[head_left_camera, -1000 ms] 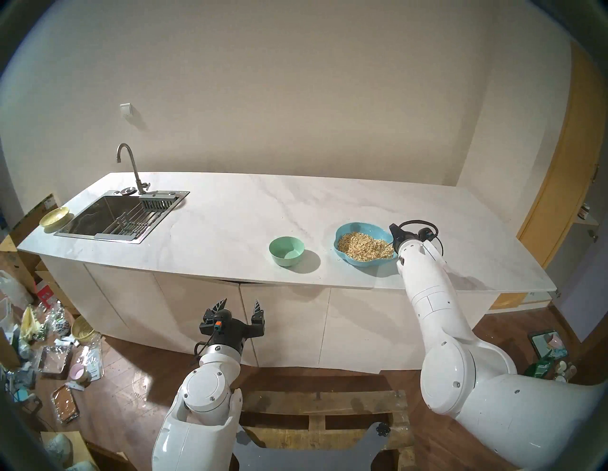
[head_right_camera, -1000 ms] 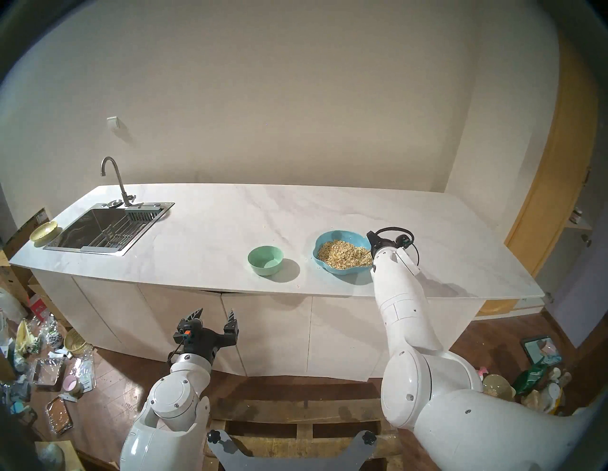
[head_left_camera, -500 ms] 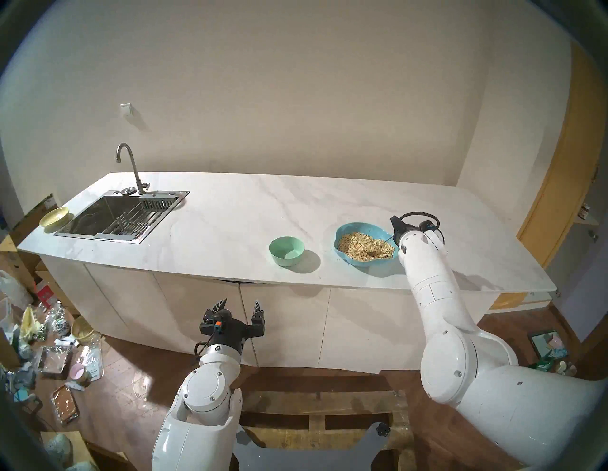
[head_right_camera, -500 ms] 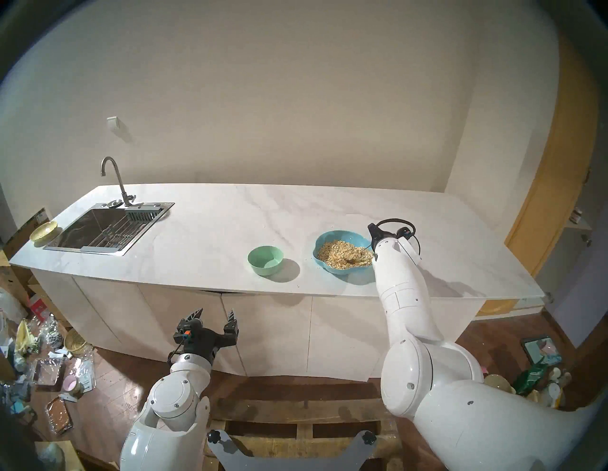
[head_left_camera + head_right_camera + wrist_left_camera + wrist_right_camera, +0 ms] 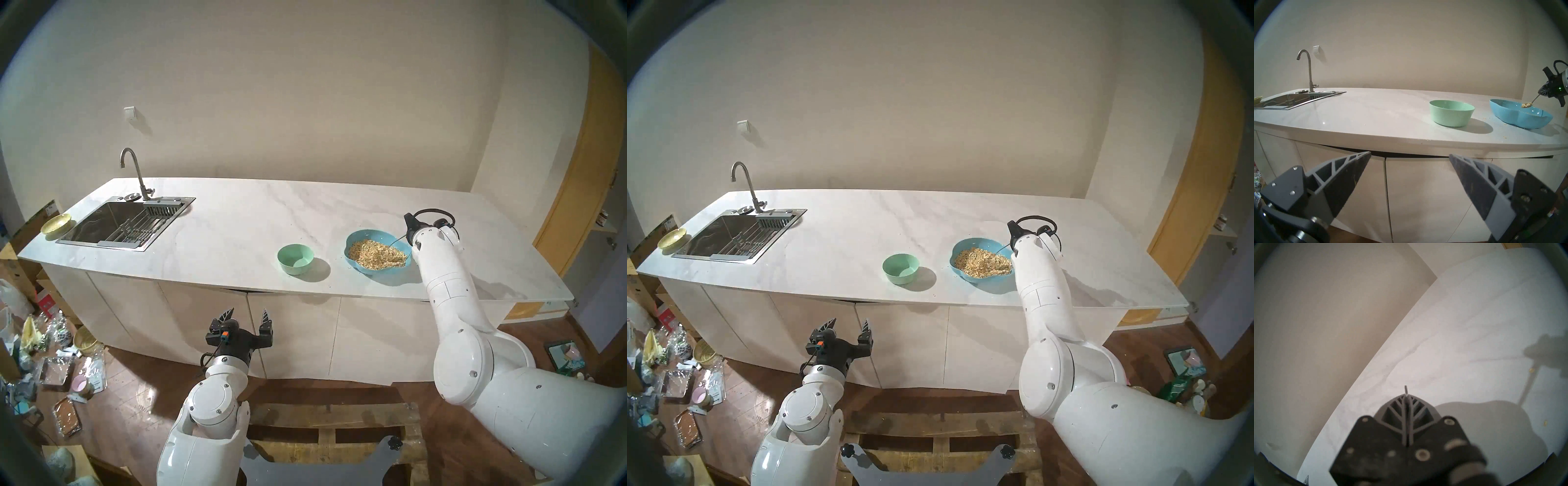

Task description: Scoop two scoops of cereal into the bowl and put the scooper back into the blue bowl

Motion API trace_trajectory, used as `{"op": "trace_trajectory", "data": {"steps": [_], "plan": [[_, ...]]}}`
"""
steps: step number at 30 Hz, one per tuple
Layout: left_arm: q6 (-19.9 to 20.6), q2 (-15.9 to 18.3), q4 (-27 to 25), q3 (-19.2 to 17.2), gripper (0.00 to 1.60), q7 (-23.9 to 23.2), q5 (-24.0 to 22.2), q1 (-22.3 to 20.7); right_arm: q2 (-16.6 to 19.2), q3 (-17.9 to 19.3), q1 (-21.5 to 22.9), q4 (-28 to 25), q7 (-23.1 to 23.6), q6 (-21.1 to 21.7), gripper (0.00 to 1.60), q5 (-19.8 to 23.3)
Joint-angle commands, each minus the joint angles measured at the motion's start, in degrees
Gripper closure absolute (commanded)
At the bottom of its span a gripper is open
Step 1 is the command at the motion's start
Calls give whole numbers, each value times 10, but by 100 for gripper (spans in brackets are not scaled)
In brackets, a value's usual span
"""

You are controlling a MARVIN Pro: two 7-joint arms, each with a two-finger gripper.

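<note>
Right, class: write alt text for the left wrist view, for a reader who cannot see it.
A spoon heaped with cereal, held by the right gripper, hangs just above a light-blue bowl on a white counter. A mint-green bowl stands left of it, a sink far left.

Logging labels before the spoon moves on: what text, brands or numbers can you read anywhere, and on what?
Nothing is legible.
Cardboard box left of the sink: a printed label, too small to read.
Packets on the floor: print blurred.
Green bowl, blue bowl, spoon: no markings.
</note>
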Motion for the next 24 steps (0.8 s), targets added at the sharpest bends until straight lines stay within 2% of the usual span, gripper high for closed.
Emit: {"op": "trace_trajectory", "data": {"steps": [1,10,24], "plan": [[-3,0,-14,1,0,-2,-1,-2,-9,1,25,-18,2,1,160,8],[-3,0,-15,1,0,-2,-1,-2,-27,3,16,-39,-8,4,160,19],[-3,0,-14,1,0,-2,-1,-2,-69,-8,-18,-127,-24,27,160,34]]}}
